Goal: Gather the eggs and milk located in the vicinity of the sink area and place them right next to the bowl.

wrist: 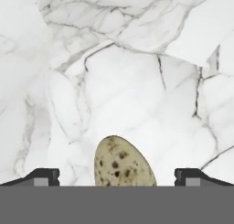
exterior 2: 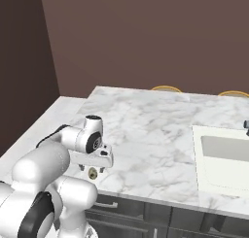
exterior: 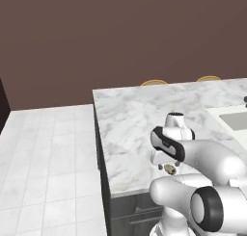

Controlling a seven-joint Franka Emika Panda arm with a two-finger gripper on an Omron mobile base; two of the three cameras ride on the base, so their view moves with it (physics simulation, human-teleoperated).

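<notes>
— What's the end effector (wrist: 117,177) doing right now?

— It's spread as wide as it goes. In the hand view the two dark fingertips (wrist: 43,176) stand far apart, one at each side, and the egg (wrist: 122,164) lies between them on the marble, clear of both. Nothing is gripped.

— So the egg is free?

— Yes, a small tan-olive thing with dark speckles, resting on the bench (exterior: 126,129). From the left base view it sits near the front edge (exterior: 169,169), tucked just under the white hand of the arm (exterior: 170,139). The right base view shows the same: the egg (exterior 2: 92,172) is close to the near edge, at the left end of the bench (exterior 2: 146,135), with the hand hanging right over it.

— Is the hand touching it?

— I can't tell from the side; from the hand view the tips look clear of it.

— And farther along?

— To the right and farther back, the off-white sink (exterior 2: 224,157) is let into the marble, well apart from the egg. The left base view catches its corner (exterior: 235,119) at the right edge. A dark bit of the faucet (exterior 2: 246,127) shows at its far side.

— Beyond that?

— Two yellowish chair backs (exterior 2: 166,88) peek over the far edge of the bench, then a brown wall.
</notes>
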